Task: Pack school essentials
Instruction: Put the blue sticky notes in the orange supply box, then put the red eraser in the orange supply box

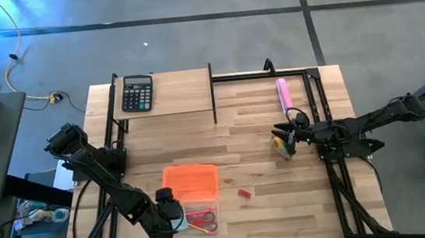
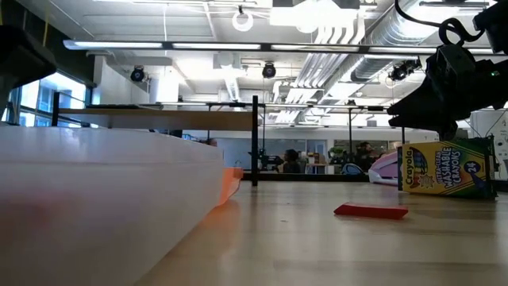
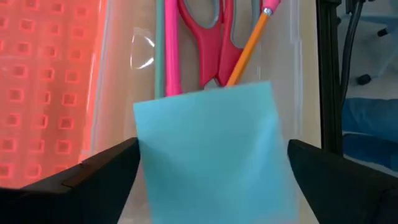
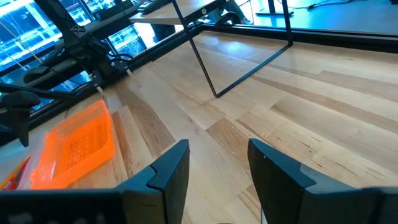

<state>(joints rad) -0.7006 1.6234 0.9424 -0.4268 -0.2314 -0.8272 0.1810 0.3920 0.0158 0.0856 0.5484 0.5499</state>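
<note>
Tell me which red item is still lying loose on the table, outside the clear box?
The small red eraser, alone on bare wood right of the clear box. The red scissors already lie inside that box.

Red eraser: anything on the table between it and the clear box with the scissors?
Nothing visible does. The red eraser lies alone on bare wood right of the clear box, with open tabletop between them in the high view.
</note>
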